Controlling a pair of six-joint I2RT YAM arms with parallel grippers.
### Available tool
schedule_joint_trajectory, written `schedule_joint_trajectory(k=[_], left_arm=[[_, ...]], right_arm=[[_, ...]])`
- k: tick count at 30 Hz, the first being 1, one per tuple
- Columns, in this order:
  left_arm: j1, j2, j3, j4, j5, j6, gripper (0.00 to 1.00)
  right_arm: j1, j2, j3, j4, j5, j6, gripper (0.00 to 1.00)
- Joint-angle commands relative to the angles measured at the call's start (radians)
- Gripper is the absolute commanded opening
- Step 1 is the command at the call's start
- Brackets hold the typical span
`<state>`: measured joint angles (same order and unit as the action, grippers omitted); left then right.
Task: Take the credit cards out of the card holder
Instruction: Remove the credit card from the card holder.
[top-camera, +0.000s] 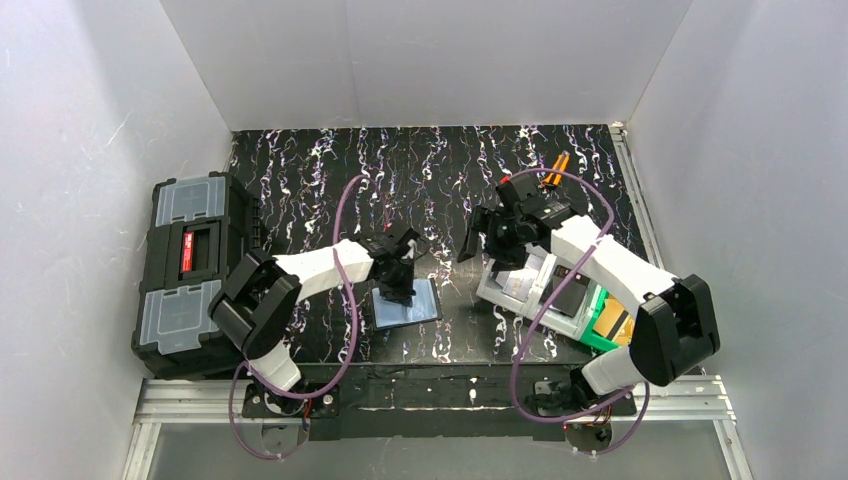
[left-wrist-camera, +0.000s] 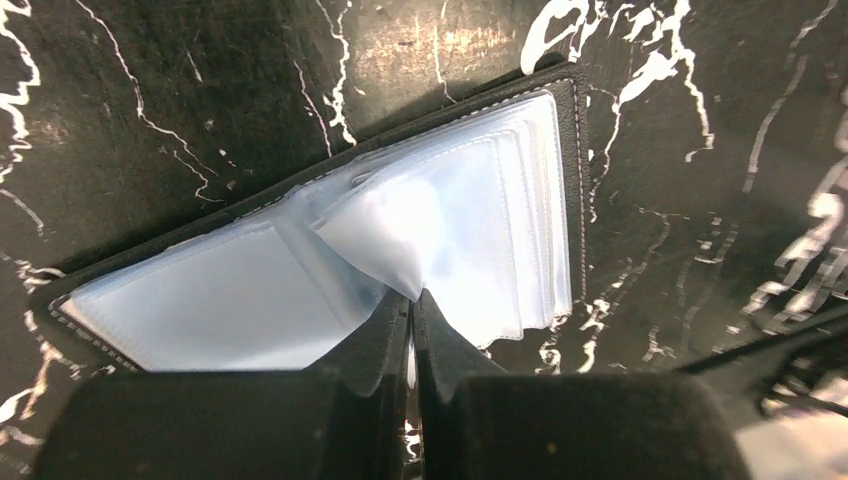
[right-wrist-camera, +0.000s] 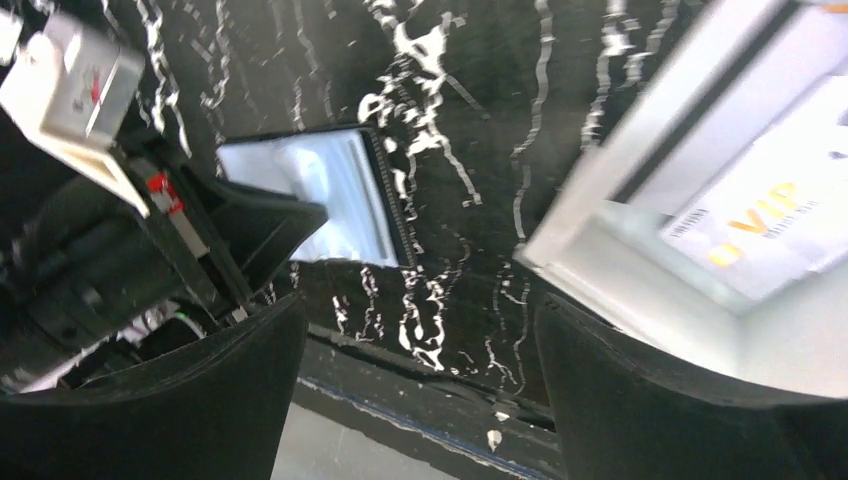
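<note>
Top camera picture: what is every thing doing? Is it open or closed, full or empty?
card holder: open, flat on the table, clear pockets up
left gripper: shut, pinching one clear pocket
right gripper: open, empty
toolbox: lid shut
grey bin: holds a pale card
green bin: holds an orange-tan card

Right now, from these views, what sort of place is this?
Probably a robot test booth: plain white walls box in a black marbled table, a metal rail runs along its near edge, and a black toolbox sits at its left.
</note>
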<state>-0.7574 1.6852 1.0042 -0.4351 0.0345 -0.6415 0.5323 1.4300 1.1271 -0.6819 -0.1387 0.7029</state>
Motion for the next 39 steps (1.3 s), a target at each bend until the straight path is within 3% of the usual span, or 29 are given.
schedule_joint_trajectory(k=[1, 6, 16, 39], left_arm=[[0.086, -0.031, -0.136, 0.137, 0.229, -0.016, 0.00], [0.157, -0.047, -0.219, 0.266, 0.371, -0.053, 0.00], [0.212, -0.031, -0.279, 0.327, 0.462, -0.087, 0.00], [0.226, -0.008, -0.270, 0.285, 0.456, -0.068, 0.00]], right_arm=[[0.045, 0.044, -0.017, 0.106, -0.150, 0.000, 0.88], [0.095, 0.120, -0.034, 0.183, -0.230, 0.013, 0.74], [0.184, 0.278, -0.016, 0.249, -0.293, 0.025, 0.42], [0.227, 0.400, -0.003, 0.191, -0.189, 0.042, 0.25]])
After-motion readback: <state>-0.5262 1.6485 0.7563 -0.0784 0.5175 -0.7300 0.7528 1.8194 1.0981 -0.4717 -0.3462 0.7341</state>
